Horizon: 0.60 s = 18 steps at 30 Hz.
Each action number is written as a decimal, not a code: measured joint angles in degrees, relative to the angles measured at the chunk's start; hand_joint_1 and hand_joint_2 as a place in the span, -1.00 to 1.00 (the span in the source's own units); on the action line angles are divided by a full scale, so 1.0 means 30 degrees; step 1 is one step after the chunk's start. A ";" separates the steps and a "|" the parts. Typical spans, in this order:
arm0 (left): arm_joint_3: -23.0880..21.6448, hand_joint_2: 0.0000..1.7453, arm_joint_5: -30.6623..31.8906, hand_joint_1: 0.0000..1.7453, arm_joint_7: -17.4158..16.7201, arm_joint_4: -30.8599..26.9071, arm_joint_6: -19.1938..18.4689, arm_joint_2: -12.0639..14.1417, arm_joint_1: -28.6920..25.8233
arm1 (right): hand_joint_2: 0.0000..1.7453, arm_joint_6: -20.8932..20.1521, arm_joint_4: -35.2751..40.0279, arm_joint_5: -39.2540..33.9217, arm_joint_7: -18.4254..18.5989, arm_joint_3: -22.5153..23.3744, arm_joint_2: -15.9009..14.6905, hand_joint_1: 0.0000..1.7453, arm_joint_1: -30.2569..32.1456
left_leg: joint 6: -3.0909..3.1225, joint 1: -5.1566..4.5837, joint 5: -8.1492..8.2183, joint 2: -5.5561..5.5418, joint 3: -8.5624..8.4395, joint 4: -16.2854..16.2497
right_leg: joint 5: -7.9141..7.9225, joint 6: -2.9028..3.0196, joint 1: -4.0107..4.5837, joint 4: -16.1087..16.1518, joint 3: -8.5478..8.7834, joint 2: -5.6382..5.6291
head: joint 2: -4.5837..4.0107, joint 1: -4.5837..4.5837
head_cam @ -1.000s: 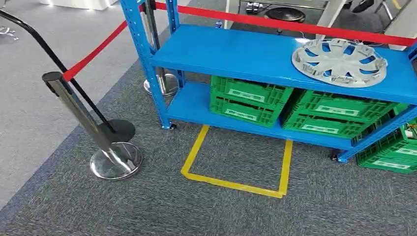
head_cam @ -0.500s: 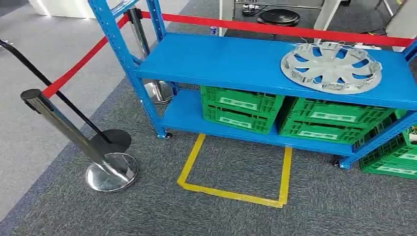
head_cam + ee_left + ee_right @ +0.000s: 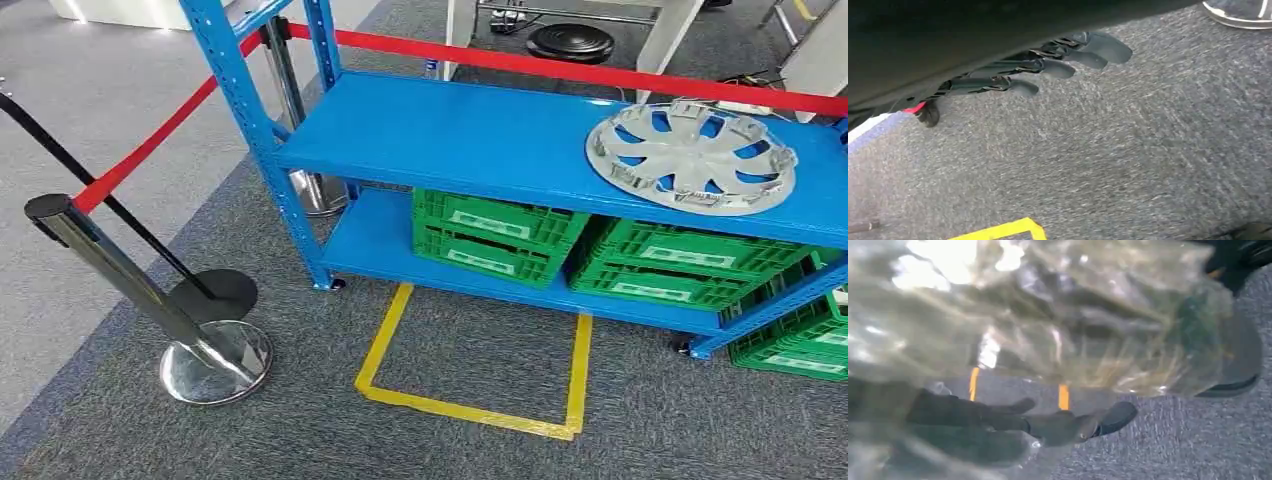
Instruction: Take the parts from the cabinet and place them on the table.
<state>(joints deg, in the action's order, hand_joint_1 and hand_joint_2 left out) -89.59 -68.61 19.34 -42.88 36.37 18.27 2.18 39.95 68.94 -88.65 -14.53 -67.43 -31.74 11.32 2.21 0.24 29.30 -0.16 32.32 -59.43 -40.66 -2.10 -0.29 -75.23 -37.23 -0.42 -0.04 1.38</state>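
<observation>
Right hand (image 3: 1013,422) — fingers (image 3: 1108,420) wrapped around a clear crinkled plastic bag (image 3: 1048,315). Left hand (image 3: 1013,75) holding a large dark part, hanging over grey carpet (image 3: 1128,160). Camera has shifted since earlier — blue cabinet (image 3: 480,135) and silver hubcap (image 3: 692,155) on its upper shelf sit slightly lower and rightward in frame.

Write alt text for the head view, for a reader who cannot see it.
A blue shelving rack on grey carpet holds a silver hubcap on its upper shelf and green crates on the lower one. Yellow floor tape marks a box in front; a chrome stanchion with red belt stands left.
</observation>
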 joint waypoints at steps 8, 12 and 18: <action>-0.0007 -1.00 -0.0029 -1.00 0.0008 0.0240 -0.0051 -0.0161 0.0013 | -1.00 0.0000 0.0174 0.0000 0.0043 0.0889 0.0058 -1.00 0.0392 | -0.0668 0.0006 0.0957 -0.0074 -0.1160 0.0123 | 0.3483 0.0312 0.0007 0.4900 0.1426 0.0075 | 0.0000 -0.0124; -0.0007 -1.00 -0.0029 -1.00 0.0037 0.0314 -0.0051 -0.0183 0.0048 | -1.00 -0.0007 0.0284 0.0000 0.0051 0.1196 0.0058 -1.00 0.0648 | -0.0995 0.0038 0.1843 -0.0028 -0.0581 -0.1432 | 0.3385 0.0806 -0.0111 0.5306 0.1914 0.0121 | 0.0000 0.0029; -0.0007 -1.00 -0.0029 -1.00 0.0044 0.0394 -0.0066 -0.0226 -0.0057 | -1.00 -0.0007 0.0298 0.0000 0.0102 0.1305 0.0066 -1.00 0.0682 | -0.0776 -0.0007 0.0579 -0.0028 0.1982 -0.3897 | 0.2660 0.0982 0.0073 0.5349 0.2866 0.0052 | 0.0000 0.0051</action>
<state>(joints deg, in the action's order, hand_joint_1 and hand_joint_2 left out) -89.61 -68.70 19.47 -41.70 36.17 17.59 2.01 39.93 69.83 -88.65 -14.23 -63.52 -31.54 13.37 -0.12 0.22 31.04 -0.24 38.26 -71.12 -32.68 0.85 -0.07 -59.19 -28.63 -0.27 -0.04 1.53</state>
